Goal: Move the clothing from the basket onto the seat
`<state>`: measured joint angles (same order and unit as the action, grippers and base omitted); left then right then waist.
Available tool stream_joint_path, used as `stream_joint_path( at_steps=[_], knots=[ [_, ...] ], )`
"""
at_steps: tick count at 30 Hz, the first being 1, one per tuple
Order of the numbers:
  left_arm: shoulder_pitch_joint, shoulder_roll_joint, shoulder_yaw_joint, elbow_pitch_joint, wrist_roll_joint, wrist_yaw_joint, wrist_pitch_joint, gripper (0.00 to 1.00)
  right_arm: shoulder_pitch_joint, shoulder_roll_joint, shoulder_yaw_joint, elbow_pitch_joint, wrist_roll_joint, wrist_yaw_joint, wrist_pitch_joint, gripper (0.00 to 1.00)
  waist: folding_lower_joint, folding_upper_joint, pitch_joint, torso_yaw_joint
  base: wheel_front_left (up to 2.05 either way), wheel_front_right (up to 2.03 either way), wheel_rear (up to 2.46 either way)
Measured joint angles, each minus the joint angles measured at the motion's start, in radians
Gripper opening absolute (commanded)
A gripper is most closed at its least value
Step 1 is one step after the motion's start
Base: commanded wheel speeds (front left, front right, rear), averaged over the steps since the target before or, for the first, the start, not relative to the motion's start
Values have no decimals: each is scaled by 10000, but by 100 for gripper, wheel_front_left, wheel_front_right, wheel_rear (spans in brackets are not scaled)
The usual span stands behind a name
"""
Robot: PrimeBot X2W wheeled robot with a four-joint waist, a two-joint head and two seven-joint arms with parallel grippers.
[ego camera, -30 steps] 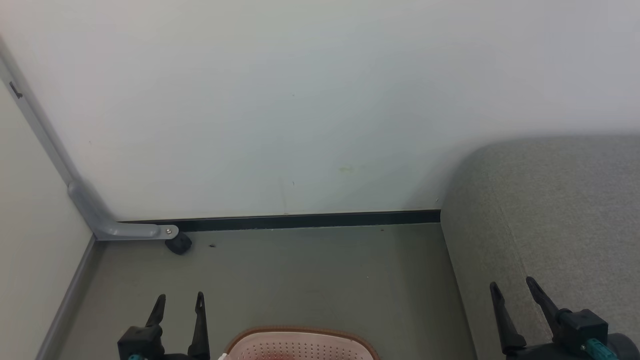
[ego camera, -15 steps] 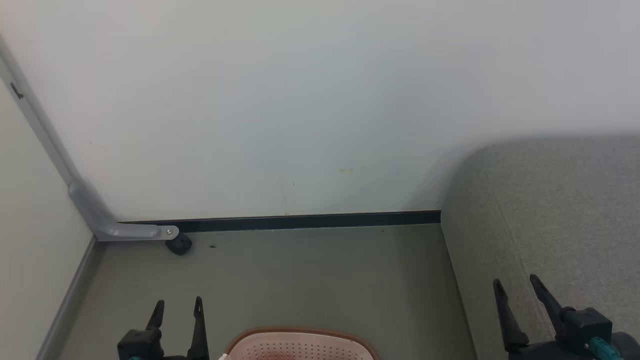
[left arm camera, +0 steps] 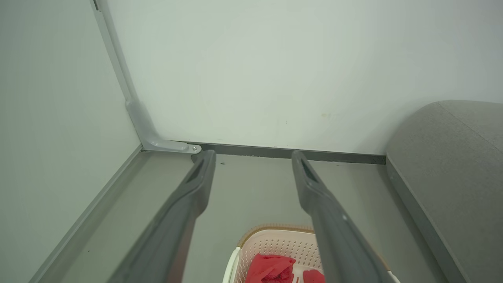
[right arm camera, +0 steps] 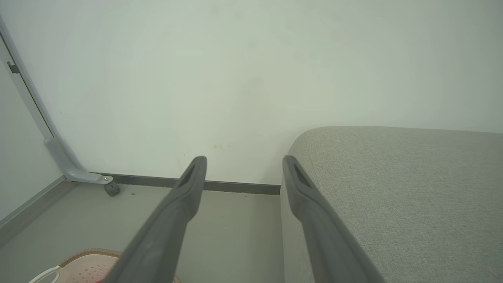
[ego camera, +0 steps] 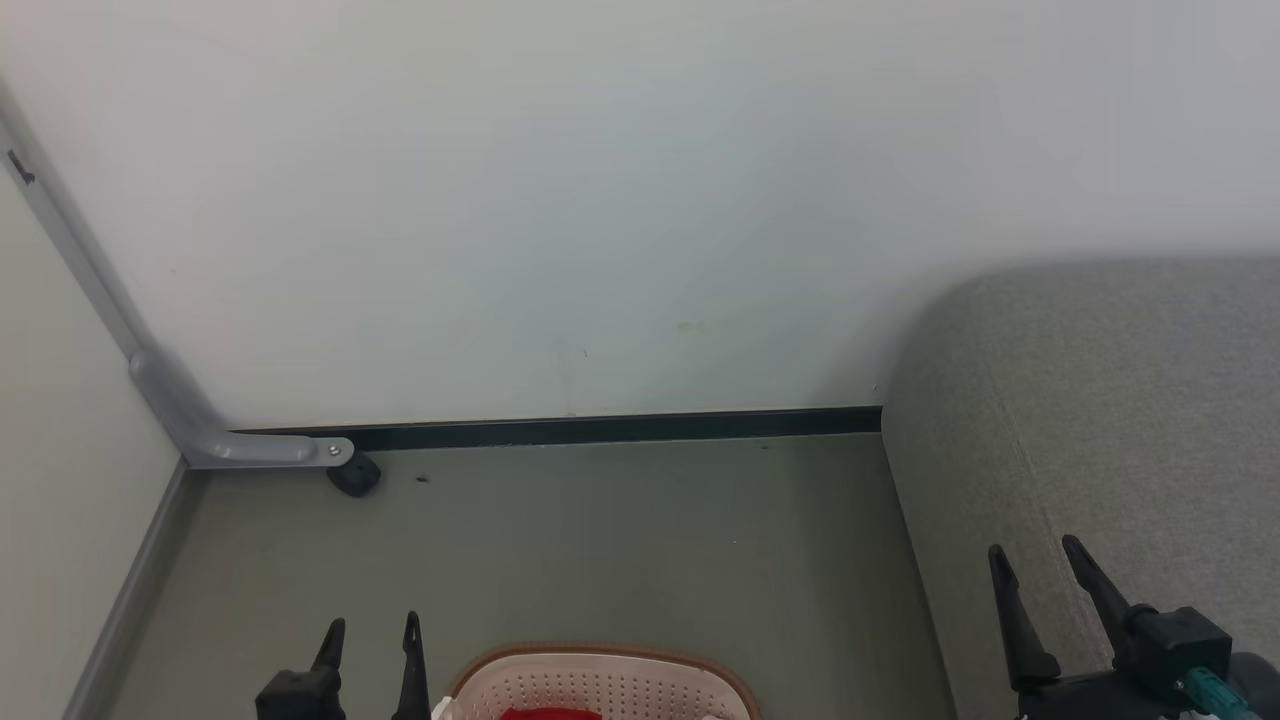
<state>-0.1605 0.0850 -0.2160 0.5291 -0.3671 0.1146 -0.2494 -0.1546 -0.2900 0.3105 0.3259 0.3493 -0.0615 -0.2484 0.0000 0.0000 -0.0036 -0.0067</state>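
Since half a second ago the head camera has tipped down a little. The whole scene sits higher in the picture, more of the basket (ego camera: 600, 652) shows at the bottom edge, and a strip of red clothing (ego camera: 548, 713) is now in sight inside it. The left gripper (ego camera: 375, 620) shows lower in the frame than before.

From the head, a grey-green floor (ego camera: 600, 540) meets a pale wall (ego camera: 600, 200) along a dark skirting strip (ego camera: 620, 428). A grey metal bracket (ego camera: 230, 450) with a small black caster (ego camera: 355, 475) stands in the left corner. The seat (ego camera: 1120, 400) fills the right side against the wall. The left gripper points up just left of the basket with its fingers apart. The right gripper (ego camera: 1033, 546) is raised over the seat's front edge, its fingers also apart and leaning left.

In the left wrist view, the two long fingers are spread wide and hold nothing. Below them is the basket with crumpled red garments in it, and the seat is well to the right.

In the right wrist view, the fingers are likewise spread and empty, the right one over the seat's rounded corner. The basket's rim is at the lower left.
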Motion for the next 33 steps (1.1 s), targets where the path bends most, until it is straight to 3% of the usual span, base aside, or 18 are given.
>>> stream_joint_path(
  at_steps=[11, 33],
  knots=[
    [-121, -272, -625, 934, -29, -188, 25, 100, -496, 13, -88, -876, -176, -2, -4, 100, 0, 0, 714, -179, 0, 0, 0],
    [-2193, -420, -1214, 2805, -119, -272, 888, 100, -2277, 502, -270, -2658, -376, -13, -10, 100, 2, 1, 3236, -1038, 0, 0, 0]
  ],
)
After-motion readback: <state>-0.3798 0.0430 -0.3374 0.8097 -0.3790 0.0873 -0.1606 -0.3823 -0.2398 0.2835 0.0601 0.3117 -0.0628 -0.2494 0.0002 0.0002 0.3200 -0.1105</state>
